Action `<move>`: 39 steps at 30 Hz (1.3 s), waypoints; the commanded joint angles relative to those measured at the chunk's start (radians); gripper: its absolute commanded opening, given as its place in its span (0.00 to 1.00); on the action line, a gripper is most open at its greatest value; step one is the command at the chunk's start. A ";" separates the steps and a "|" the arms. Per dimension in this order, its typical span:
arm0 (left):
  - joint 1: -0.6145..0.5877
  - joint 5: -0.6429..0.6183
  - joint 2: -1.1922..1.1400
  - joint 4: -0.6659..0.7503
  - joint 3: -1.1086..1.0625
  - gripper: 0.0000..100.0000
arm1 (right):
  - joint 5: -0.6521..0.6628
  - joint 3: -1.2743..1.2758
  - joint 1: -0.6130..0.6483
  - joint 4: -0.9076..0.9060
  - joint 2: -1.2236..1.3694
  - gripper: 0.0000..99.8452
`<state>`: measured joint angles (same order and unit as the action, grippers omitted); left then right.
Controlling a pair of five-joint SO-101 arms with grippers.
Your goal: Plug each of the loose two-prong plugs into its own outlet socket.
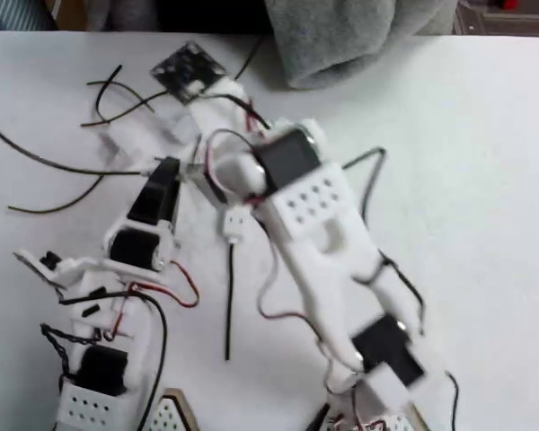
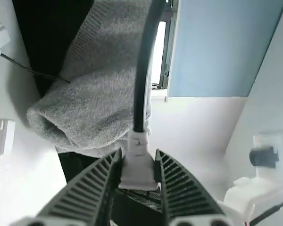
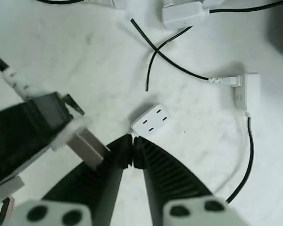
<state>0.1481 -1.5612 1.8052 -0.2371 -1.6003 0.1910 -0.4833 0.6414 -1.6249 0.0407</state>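
1. Two-prong plug [image 2: 138, 141]: a white one with a black cord is clamped between the ribbed fingers of the left gripper [image 2: 138, 157], which are closed snugly on its body. It is lifted off the table [image 1: 485, 224] and its cord end points toward 12 o'clock, not at any socket.
2. The right gripper [image 3: 132, 146] has its fingers pressed together with nothing between them. Its tips are well above the table, and beyond them lies an outlet socket [image 3: 151, 120] whose slots are empty.
3. Done, as far as I can judge: a second socket [image 3: 247, 92], well apart from the empty one, has a small seated plug [image 3: 226, 81] butted against its side. It looks pushed home, though I cannot be sure.
4. Left to do: the held plug has yet to go into a socket, and the empty one below the right gripper seems the likely place. In the high view an outlet socket [image 1: 234, 222] lies near the table's middle with a plug seated in its end, the cord trailing toward 6 o'clock.
5. The other white pieces toward 11 o'clock on the table are too blurred to count, so I judge the task partly done, with at least one plug outstanding.
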 commanded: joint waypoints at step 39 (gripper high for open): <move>0.012 -0.005 0.013 -0.008 0.006 0.03 | -0.002 -0.546 0.030 -0.036 0.341 0.02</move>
<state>0.1465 -1.5597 1.8144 -0.2432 -1.6019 0.1926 -0.9943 0.6598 -1.7154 0.3905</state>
